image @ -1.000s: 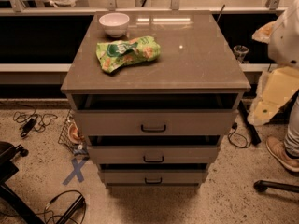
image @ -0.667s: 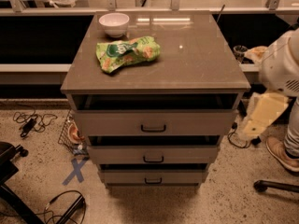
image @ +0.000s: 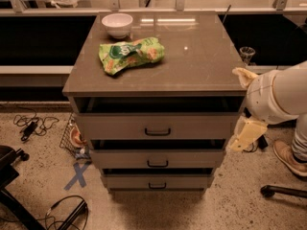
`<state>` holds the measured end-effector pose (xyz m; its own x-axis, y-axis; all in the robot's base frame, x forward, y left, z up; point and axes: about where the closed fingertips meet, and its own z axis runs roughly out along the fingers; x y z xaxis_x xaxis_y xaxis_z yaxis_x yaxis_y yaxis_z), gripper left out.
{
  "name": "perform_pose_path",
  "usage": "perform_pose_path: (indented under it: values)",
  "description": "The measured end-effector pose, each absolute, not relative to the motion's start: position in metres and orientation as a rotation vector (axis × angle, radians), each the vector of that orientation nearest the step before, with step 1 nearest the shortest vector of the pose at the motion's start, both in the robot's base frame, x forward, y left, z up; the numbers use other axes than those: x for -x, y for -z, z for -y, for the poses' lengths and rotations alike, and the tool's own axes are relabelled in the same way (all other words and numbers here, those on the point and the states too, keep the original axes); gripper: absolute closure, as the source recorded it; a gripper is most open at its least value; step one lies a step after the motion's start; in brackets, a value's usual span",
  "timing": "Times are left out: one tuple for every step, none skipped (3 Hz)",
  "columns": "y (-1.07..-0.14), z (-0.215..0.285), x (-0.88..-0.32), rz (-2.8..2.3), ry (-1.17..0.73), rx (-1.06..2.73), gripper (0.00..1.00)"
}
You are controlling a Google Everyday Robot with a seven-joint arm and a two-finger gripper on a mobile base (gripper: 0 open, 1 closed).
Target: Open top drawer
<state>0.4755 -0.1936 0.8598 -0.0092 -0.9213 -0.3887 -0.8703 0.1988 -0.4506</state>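
top drawer (image: 120, 126) lies left of the gripper (image: 245, 134), just beside it

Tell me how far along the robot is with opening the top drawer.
Done: the top drawer already stands partly out, with a dark gap showing under the countertop. In hand: nothing. The gripper hangs off to the drawer's right, away from its handle. Left: perhaps a further pull, if a fuller opening is wanted.

Cream jaws beside grey-brown top drawer (image: 120, 127); green bag (image: 130, 54), white bowl (image: 117, 24)
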Motion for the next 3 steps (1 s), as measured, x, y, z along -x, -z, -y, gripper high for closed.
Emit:
perform_pose_path:
  values:
    - [-0.867, 0.193, -0.49, -1.816, 0.17, 1.643, 0.0]
    - [-0.867, 0.193, -0.49, -1.817, 0.169, 1.642, 0.0]
    - [-0.849, 0.188, -0.482, -1.848, 0.18, 1.654, 0.0]
